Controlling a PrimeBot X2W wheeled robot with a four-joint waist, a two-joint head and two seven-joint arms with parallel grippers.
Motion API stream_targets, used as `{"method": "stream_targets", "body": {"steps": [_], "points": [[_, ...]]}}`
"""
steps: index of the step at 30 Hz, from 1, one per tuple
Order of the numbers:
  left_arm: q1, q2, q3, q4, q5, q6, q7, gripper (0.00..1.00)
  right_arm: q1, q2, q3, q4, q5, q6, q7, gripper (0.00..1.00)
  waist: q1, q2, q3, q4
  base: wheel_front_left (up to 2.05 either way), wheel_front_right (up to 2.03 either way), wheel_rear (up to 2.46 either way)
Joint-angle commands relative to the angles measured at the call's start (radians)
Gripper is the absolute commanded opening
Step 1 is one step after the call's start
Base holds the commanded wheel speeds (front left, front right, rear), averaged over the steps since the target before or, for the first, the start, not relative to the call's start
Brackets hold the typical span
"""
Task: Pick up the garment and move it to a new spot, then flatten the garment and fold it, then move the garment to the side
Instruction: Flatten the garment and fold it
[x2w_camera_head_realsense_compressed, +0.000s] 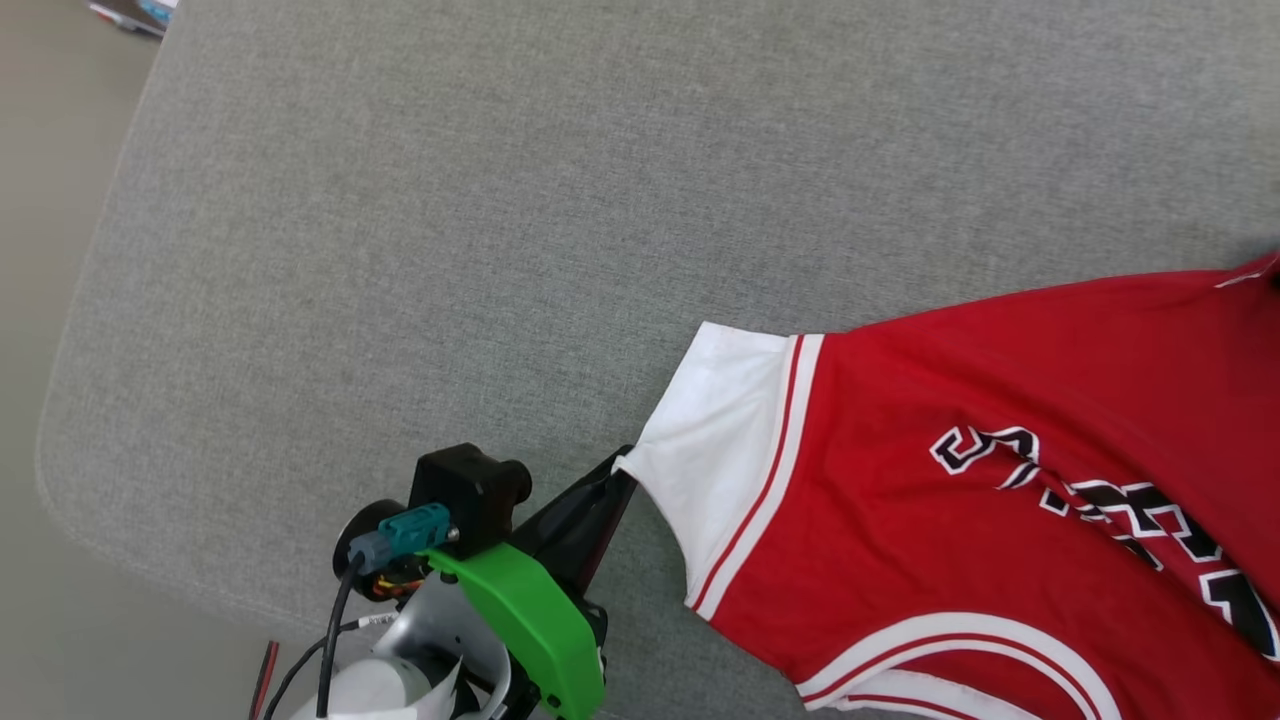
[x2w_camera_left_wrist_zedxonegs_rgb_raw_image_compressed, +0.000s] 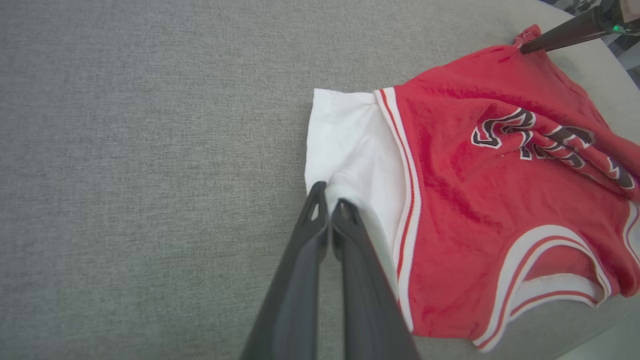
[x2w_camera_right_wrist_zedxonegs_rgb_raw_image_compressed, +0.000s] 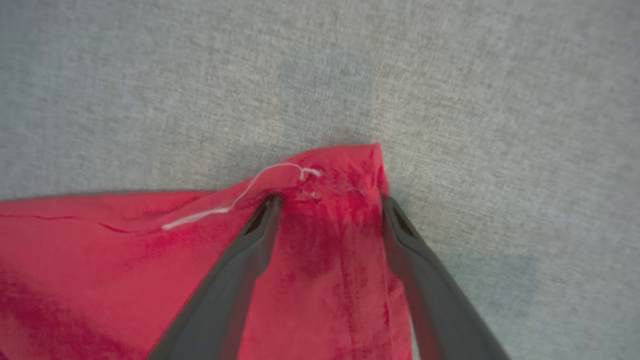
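Note:
The garment (x2w_camera_head_realsense_compressed: 900, 400) is a red shirt with black white-outlined letters, lying face up on the right of the grey padded surface (x2w_camera_head_realsense_compressed: 400, 250). Its white sleeve (x2w_camera_head_realsense_compressed: 720, 440) with red-striped trim points left. My left gripper (x2w_camera_head_realsense_compressed: 618, 468) is shut on the sleeve's lower corner, and the cloth is drawn to a point there. The left wrist view has the closed fingertips (x2w_camera_left_wrist_zedxonegs_rgb_raw_image_compressed: 327, 197) pinching the sleeve (x2w_camera_left_wrist_zedxonegs_rgb_raw_image_compressed: 350, 140) edge. My right gripper (x2w_camera_right_wrist_zedxonegs_rgb_raw_image_compressed: 330, 200) is open, with its fingers on either side of a raised red corner of the garment (x2w_camera_right_wrist_zedxonegs_rgb_raw_image_compressed: 325, 260). That gripper (x2w_camera_left_wrist_zedxonegs_rgb_raw_image_compressed: 522, 49) also appears at the shirt's far corner.
The grey surface has a rounded edge on the left, with pale floor (x2w_camera_head_realsense_compressed: 40, 300) beyond it. A small item (x2w_camera_head_realsense_compressed: 130, 12) lies on the floor at the top left. A loose white thread (x2w_camera_right_wrist_zedxonegs_rgb_raw_image_compressed: 240, 200) lies on the red corner.

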Motion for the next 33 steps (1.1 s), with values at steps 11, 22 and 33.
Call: {"method": "stream_targets", "body": {"steps": [11,22,33], "points": [[-0.037,-0.012,0.004,0.021,0.01,-0.006,-0.015,0.0,0.016,-0.033,0.089,0.078,0.037,-0.001,-0.008,0.0,-0.0001,0.0,0.03,0.027,0.0,0.0,0.0],[-0.044,-0.004,0.016,0.042,0.003,-0.004,-0.022,0.0,-0.013,-0.045,0.104,0.107,0.068,-0.001,-0.139,0.0,-0.0001,0.0,-0.036,0.002,0.0,0.0,0.0],[-0.069,0.054,0.089,0.024,-0.009,0.009,-0.028,0.0,-0.018,-0.075,0.109,0.073,0.161,-0.001,-0.262,0.0,-0.0001,0.0,-0.198,-0.1,0.0,0.0,0.0]]}}
